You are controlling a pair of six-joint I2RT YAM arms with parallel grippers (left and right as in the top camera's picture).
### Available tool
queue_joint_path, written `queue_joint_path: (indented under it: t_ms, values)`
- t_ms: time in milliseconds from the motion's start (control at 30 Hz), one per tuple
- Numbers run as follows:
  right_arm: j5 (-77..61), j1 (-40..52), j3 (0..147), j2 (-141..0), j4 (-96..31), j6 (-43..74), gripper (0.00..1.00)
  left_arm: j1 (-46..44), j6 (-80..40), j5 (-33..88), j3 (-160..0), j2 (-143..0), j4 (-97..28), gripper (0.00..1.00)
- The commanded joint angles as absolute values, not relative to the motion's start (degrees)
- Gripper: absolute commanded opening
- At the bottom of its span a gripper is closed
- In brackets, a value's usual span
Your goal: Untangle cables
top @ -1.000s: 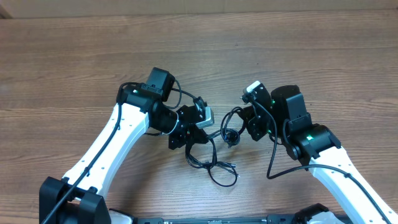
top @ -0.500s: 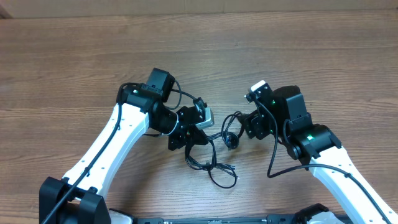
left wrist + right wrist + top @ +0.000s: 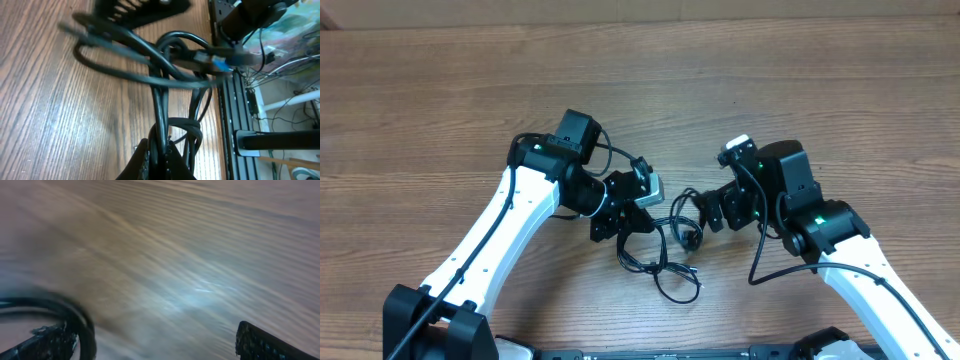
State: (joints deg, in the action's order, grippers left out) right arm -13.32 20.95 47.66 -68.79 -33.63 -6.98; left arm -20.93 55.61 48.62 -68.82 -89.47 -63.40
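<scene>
Your left gripper [image 3: 159, 157] is clamped on the cables [image 3: 665, 258]. In the left wrist view a few black strands run straight up out of the closed fingers and fan into crossing loops above. Your right gripper [image 3: 152, 337] is spread wide, with nothing between the fingers but bare table [image 3: 820, 80]. One black loop [image 3: 75, 320] curves just beside the finger at lower left of that frame; the view is too blurred to tell whether it touches. In the overhead the bundle sits lower centre of frame, between the two grippers. Loose loops trail toward the bottom edge, and a small plug [image 3: 692, 238] lies on the side nearest the right gripper. My read on handling: thin, light, limp cord with some springy memory. The rubbery jacket should grip the pads well, but the strands will likely drag on each other where they cross. There's no weight to fight; the risk is cinching a crossing into a knot. Take hold of a single strand close to the plug, or of an outer loop, never across the crossing mass. Pull slowly along the free end's own path. The plug shell is stiffer and gives a surer hold, but expect it to snag when passing through loops.
</scene>
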Motion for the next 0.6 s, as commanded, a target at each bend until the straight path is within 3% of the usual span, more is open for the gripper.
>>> queue_joint_path:
  t_ms: [0, 567]
  values:
    - [-28.8, 20.5, 49.1, -68.5, -33.5, -5.6, 1.00, -21.0, 52.7, 47.5, -69.0, -88.8, -62.4, 0.04]
    - [-40.6, 20.5, 49.1, -68.5, -36.4, -6.0, 1.00, -16.3, 46.2, 50.3, -69.0, -88.8, -60.1, 0.04]
